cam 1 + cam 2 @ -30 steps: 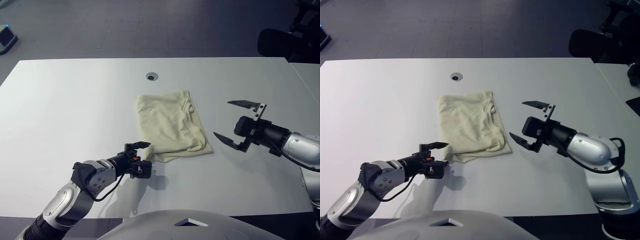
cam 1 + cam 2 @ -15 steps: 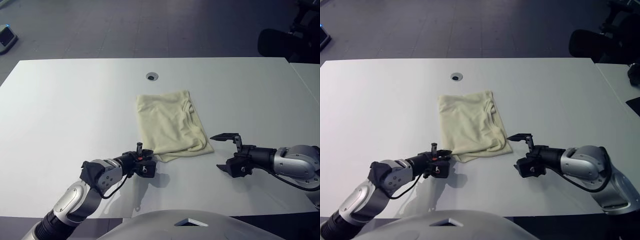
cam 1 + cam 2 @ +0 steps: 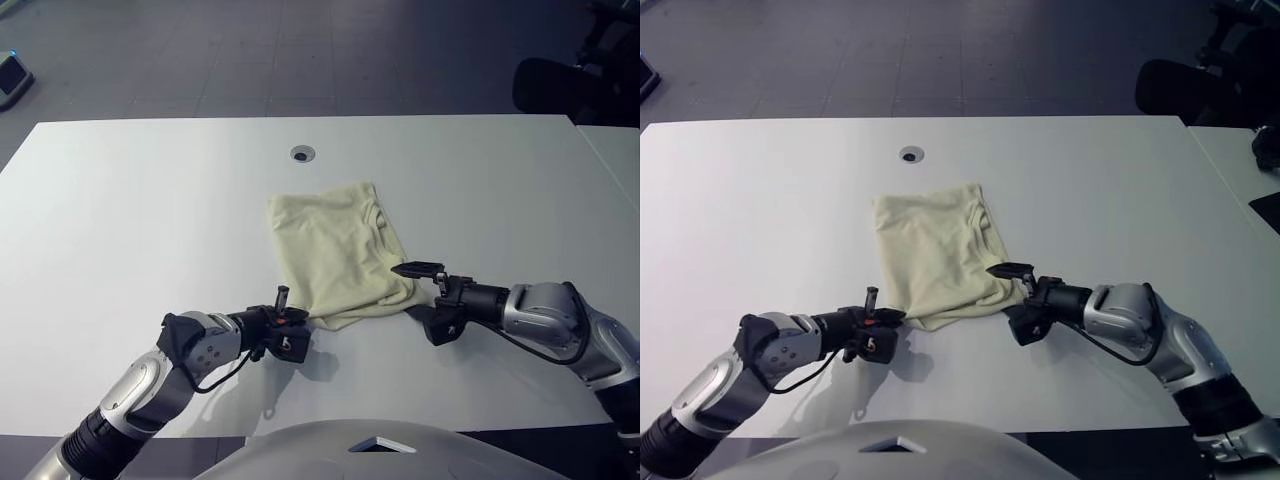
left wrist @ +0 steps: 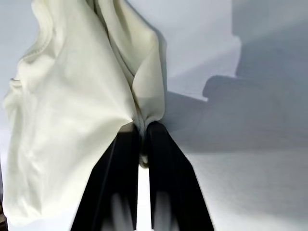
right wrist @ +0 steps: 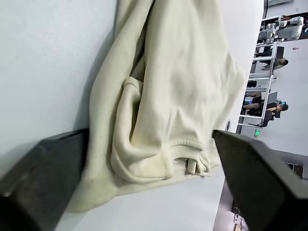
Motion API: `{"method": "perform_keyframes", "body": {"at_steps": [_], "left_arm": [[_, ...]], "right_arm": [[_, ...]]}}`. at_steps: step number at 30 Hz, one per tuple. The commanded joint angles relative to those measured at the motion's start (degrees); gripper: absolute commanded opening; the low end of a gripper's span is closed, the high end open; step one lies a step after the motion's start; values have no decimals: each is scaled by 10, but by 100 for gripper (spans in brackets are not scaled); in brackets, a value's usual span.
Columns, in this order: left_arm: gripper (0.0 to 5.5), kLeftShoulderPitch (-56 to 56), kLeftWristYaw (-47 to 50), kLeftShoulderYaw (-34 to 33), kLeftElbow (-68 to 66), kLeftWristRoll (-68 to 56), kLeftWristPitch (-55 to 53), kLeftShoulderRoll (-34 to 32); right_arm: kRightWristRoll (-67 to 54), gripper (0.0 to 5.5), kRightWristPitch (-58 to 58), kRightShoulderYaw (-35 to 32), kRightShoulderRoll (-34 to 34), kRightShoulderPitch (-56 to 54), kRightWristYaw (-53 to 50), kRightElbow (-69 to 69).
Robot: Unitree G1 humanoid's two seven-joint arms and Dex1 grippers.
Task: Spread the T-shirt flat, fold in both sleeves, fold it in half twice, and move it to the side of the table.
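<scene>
My left arm lies low over the near left part of the table (image 3: 150,180), bent at the elbow, with the wrist pointing right. The left gripper (image 3: 300,322) sits at the near left corner of the T-shirt (image 3: 340,245). In the left wrist view its two black fingers (image 4: 120,183) are squeezed together on a bunched bit of cloth.

My right arm comes in from the right, low and stretched toward the left. The right gripper (image 3: 403,290) is at the near right corner of the T-shirt. Its claw is wide. One finger is over the cloth and the other is down by the table. In the right wrist view the corner lies between the two dark fingers (image 5: 48,173).

The T-shirt lies in the middle of the table, folded into a rough rectangle. Its long side runs from far to near and leans a little to the right. The neck opening is on the right edge. The cloth is pale yellow, soft and a bit wrinkled. The table is white, smooth and flat, with a small round hole (image 3: 303,153) just past the T-shirt.
</scene>
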State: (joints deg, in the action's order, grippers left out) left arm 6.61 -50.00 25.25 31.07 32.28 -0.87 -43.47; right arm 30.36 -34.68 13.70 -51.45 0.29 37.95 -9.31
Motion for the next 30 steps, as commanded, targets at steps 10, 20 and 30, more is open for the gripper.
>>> {"method": "perform_keyframes", "body": {"at_steps": [10,20,30], "left_arm": [[8,6,-35,-4,-32,-35,44,-44],[8,-12,-63,-22,-46,-114,88,-65],[8,0,-191,-96,-22,-339,39,-148]], "right_arm": [[35,241,-23,34,-10,-1,-6,51],[-113,63,26,51,-31,5,97,-27],[-361,0,275,27,-115,34,292,-165]]}}
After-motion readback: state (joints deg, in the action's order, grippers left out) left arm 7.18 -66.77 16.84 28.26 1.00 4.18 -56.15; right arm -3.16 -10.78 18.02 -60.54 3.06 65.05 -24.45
